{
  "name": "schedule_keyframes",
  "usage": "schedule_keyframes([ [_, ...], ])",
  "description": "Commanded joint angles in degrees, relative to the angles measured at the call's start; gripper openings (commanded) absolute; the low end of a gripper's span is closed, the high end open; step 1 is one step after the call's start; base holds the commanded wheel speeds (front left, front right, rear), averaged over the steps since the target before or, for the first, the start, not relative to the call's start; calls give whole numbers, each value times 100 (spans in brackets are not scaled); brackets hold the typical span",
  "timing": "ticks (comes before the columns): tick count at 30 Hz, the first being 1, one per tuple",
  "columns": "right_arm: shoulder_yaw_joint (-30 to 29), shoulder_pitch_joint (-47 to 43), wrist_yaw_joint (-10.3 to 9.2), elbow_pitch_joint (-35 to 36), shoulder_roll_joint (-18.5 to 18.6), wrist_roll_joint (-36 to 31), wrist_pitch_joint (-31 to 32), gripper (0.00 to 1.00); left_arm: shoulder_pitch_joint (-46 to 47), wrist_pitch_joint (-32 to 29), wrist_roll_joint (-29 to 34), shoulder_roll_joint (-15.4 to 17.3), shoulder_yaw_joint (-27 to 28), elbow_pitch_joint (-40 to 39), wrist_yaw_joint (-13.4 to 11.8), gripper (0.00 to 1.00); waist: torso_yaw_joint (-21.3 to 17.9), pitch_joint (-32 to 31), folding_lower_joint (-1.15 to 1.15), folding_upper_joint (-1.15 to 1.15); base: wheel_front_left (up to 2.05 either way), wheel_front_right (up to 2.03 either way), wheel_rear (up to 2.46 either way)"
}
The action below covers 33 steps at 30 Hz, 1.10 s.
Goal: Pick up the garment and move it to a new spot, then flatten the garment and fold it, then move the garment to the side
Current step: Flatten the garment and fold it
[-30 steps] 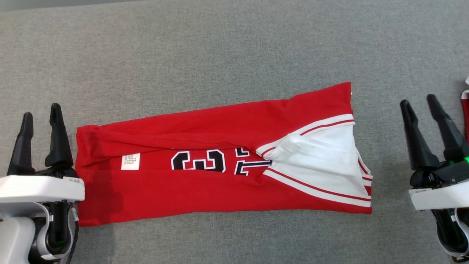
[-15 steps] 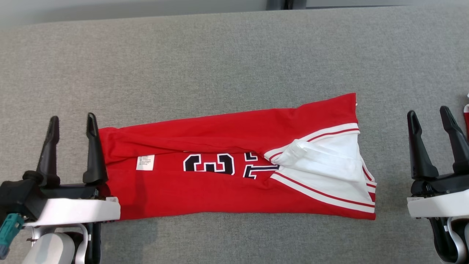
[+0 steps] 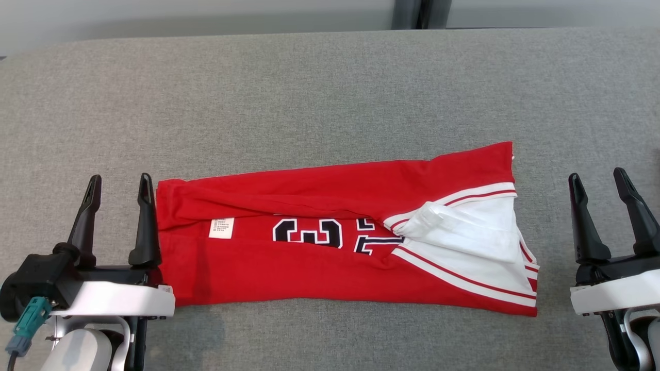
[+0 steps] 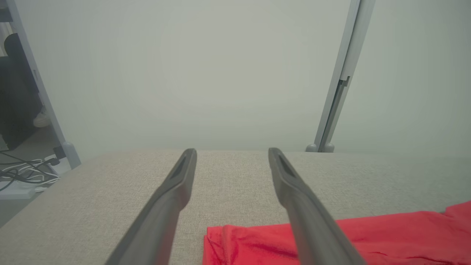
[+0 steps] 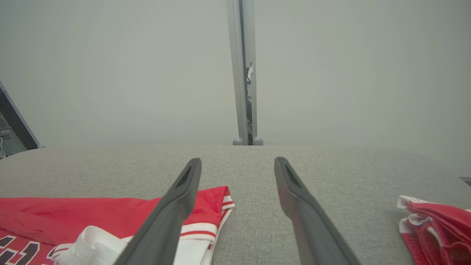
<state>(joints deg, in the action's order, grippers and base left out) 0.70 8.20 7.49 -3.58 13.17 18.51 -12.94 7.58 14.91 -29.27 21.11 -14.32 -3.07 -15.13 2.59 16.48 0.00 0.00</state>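
Here, a folded shirt lies between two released claws

The red shirt [image 3: 319, 257] lies on the grey table [image 3: 309, 103], folded into a long band that runs from left to right. Its long sides are turned in toward the middle, so a white label [image 3: 221, 228] and part of a dark printed number [image 3: 309, 233] show in the gap between them. At its right end, white cloth [image 3: 464, 232] with red stripes lies open on top.

The left claw [image 3: 120, 178] is at the shirt's left end, fingers spread apart and holding nothing. One finger is just beside the red edge; whether it touches the cloth cannot be told. In the left wrist view, that finger crosses in front of the red cloth.

The right claw [image 3: 596, 173] is a little off the shirt's right end, over bare table, also spread and holding nothing.

In the right wrist view, a second red and white bundle [image 5: 434, 224] lies farther to the right, well apart from the shirt. A grey post [image 5: 243, 73] stands behind the table's far edge.
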Motion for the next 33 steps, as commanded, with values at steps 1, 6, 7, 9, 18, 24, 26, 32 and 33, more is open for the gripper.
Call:
schedule_keyframes([
  [1,1,-13,1,-32,40,-8,-20,100,115,22,31,36,22,54,47,100,19,-8,0,0,0,0,0],
  [6,114,99,1,-219,146,8,59,100,168,22,64,46,0,119,100,100,68,22,0,0,0,0,0],
  [7,210,126,1,-262,171,18,53,100,196,22,63,47,-10,132,118,100,76,37,0,0,0,0,0],
  [9,504,244,1,-555,296,88,82,100,300,20,33,52,-21,200,174,100,94,95,0,0,0,0,0],
  [18,1598,643,1,-1777,313,528,92,100,524,21,18,8,-85,400,313,100,138,188,0,0,0,0,0],
  [24,2123,814,0,-2699,191,1028,325,100,498,22,46,-23,-66,391,254,100,150,225,0,0,0,0,0],
  [26,2528,818,9,-2825,145,1287,528,59,498,22,50,-23,-48,368,242,100,157,238,0,0,0,0,0],
  [32,2880,910,-1,-2744,505,1814,267,0,464,22,49,-8,44,303,190,100,106,244,0,0,0,0,0],
  [33,2802,939,-3,-2704,589,1842,162,0,452,22,53,-4,61,294,186,100,88,244,0,0,0,0,0],
])
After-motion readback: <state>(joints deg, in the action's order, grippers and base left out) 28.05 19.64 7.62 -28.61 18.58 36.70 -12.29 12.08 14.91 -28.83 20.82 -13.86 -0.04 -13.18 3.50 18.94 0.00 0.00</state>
